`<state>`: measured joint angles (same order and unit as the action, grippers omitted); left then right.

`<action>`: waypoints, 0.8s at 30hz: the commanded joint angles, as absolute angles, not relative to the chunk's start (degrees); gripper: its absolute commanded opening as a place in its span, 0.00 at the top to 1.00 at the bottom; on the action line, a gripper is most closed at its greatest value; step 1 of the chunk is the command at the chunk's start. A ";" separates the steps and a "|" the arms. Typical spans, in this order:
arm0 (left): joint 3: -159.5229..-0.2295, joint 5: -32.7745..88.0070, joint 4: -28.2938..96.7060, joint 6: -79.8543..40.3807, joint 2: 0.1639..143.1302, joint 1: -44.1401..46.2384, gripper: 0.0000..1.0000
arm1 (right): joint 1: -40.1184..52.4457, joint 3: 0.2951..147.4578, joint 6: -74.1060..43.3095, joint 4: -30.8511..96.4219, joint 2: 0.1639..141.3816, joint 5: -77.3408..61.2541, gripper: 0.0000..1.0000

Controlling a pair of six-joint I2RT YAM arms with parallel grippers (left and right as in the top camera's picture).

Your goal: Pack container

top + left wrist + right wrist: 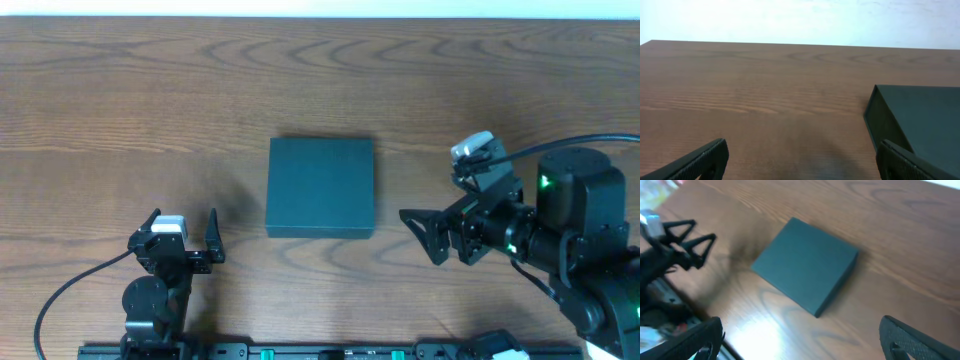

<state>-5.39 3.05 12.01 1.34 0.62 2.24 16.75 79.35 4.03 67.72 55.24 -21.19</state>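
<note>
The container (321,187) is a dark teal rectangular box lying flat in the middle of the wooden table with its lid down. My left gripper (182,231) stands open at the front left, a short way left of the box, with nothing between its fingers. In the left wrist view the container (920,120) shows at the right, beyond the right fingertip (905,162). My right gripper (425,237) is open, raised to the right of the box and pointing toward it. In the right wrist view the container (805,265) lies ahead, and the left gripper (687,242) shows at far left.
The wooden table (150,100) stretches bare behind and to both sides of the box. A black rail (300,351) with arm bases runs along the front edge. A cable (70,290) loops by the left arm's base.
</note>
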 commanded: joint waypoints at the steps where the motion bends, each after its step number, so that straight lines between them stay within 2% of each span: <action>1: -3.66 3.88 12.14 1.72 0.25 1.89 0.05 | 16.75 79.00 8.38 67.72 54.00 -13.43 0.01; 4: -3.66 3.88 12.16 1.72 0.25 1.89 0.05 | 15.94 75.02 12.12 65.58 49.95 -10.66 0.01; 11: -3.66 3.88 12.16 1.72 0.25 1.89 0.05 | 13.47 51.44 15.51 51.46 29.52 -10.04 0.01; 17: -3.66 3.88 12.14 1.72 0.25 1.89 0.05 | 11.46 34.81 15.49 48.38 13.56 -9.82 0.01; 24: -3.66 3.88 12.16 1.69 0.25 1.89 0.05 | 9.39 22.61 14.85 46.28 1.63 -9.87 0.01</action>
